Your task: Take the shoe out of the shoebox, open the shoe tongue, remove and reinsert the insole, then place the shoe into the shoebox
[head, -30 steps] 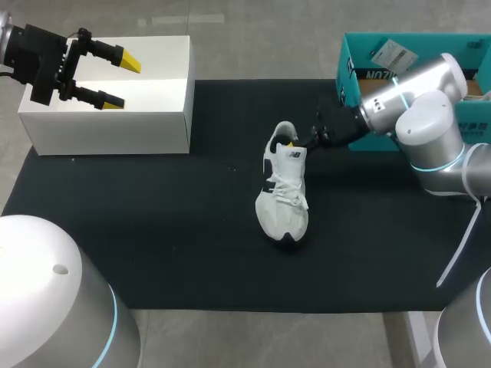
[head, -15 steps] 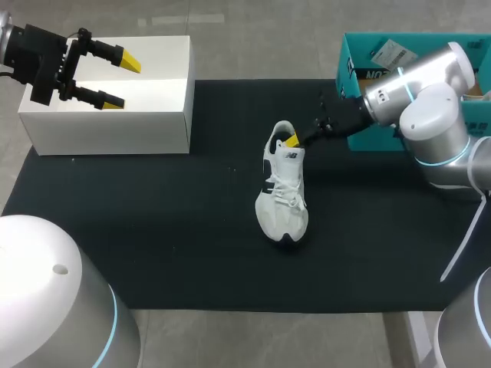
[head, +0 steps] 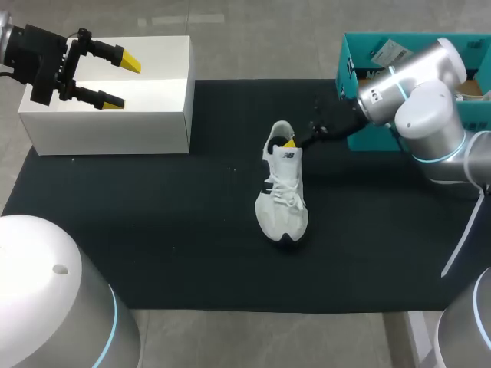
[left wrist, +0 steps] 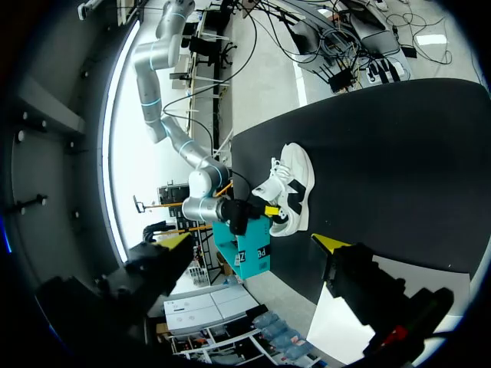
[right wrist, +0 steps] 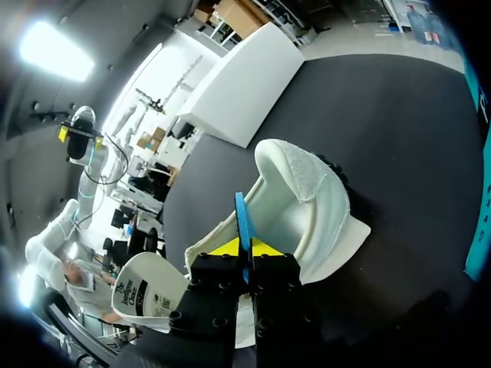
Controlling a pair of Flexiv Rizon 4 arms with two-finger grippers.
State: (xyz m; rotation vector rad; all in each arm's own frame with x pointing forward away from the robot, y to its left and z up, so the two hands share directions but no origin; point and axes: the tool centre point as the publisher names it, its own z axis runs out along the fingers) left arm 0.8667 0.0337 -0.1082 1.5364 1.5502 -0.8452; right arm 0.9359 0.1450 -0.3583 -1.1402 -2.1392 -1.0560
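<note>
At mid-table, right gripper (right wrist: 245,247) pinches the insole (right wrist: 242,215) edge at the shoe (head: 282,195) heel; left gripper (head: 123,82) hangs spread, far left. Unpinned, the shoe may drag along when pulled.

I saw the white shoe (head: 282,188) upright, toe toward the robot, blue insole (right wrist: 242,218) edge raised at its heel, teal shoebox (head: 347,77) nearby.

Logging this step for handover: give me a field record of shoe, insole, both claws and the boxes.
shoe: white, sole down on the black mat, outside both boxes
insole: thin blue edge at the heel opening, between right claw tips
right claw: shut on insole
left claw: open, above white box
shoebox: teal, far right corner
</note>
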